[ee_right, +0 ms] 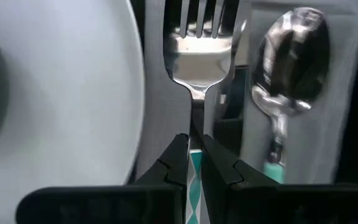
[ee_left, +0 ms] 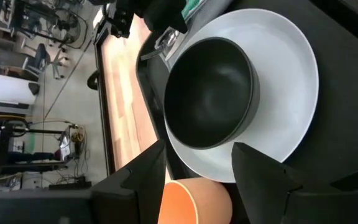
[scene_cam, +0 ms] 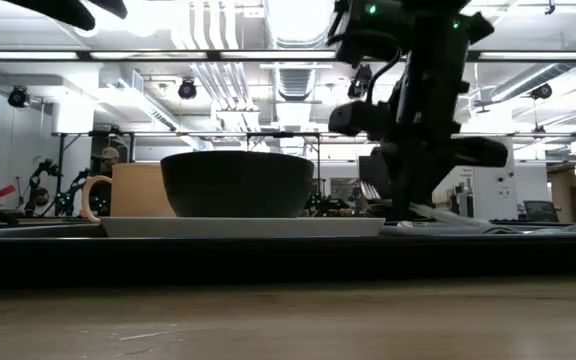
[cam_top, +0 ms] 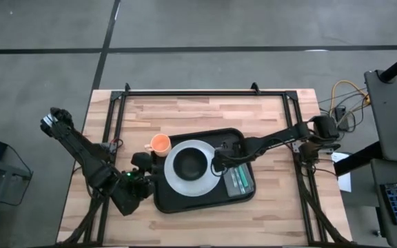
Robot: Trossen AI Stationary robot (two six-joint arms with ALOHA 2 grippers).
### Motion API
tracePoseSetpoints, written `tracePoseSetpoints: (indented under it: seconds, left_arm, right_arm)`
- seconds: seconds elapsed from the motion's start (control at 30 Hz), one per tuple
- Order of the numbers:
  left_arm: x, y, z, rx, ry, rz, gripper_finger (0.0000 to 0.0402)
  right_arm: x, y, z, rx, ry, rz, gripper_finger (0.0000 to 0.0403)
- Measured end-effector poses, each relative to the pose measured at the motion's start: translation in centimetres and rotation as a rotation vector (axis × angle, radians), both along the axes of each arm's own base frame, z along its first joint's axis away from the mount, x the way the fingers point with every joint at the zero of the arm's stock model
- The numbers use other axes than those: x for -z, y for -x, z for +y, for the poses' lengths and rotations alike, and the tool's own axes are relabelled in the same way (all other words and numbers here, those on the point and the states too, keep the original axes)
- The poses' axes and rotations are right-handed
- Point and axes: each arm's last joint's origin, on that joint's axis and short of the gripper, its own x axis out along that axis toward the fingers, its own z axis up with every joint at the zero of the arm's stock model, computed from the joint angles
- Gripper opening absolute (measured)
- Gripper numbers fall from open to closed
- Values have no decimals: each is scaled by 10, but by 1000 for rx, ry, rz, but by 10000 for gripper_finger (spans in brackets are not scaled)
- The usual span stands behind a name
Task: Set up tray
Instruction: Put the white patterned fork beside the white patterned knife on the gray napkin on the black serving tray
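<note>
Left gripper point(cam_top: 145, 170): raised above the tray's left edge, just near of the cup; fingers point(ee_left: 263, 171) spread wide, the cup's rim between them in the wrist view, not yet clamped as far as I can tell.
Cup point(cam_top: 160, 144): orange, with handle, on the tray, in its far-left corner.
Tray point(cam_top: 205, 202): black, centre of the table point(cam_top: 205, 114), slightly right of middle, long side left to right.
Plate point(cam_top: 191, 184): white, on the tray's left half.
Bowl point(cam_top: 189, 164): dark, upright, centred on the plate.
Cloth point(cam_top: 243, 180): grey, folded, on the tray's right part, just beside the plate.
Fork point(ee_right: 199, 37): lies on the cloth, next to the plate's edge.
Spoon point(ee_right: 291, 59): on the cloth right of the fork, bowl up; handle end teal.
Right gripper point(cam_top: 220, 164): low over the tray between plate and cloth; fingers pinched narrow on the fork's handle, fork apparently resting on the cloth.
Done: plate, bowl, cup, cloth, fork and spoon all on the tray.
Left: fork to be let go.
Progress: late stage, by my judgement.
</note>
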Motion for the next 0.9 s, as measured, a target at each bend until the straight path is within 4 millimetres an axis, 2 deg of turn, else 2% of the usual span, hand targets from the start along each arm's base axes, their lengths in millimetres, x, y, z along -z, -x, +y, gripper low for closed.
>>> tracePoseSetpoints:
  seconds: [0.37,0.57,0.9]
  left_arm:
    - [7,2,1,-19,1,11,164]
    - [6,3,0,-19,8,5,164]
    - [8,4,-2,-4,74,45,164]
  right_arm:
    - [27,-10,2,-7,-49,29,12]
    - [29,-10,2,-7,-56,29,13]
    - [24,-12,7,-31,-64,20,83]
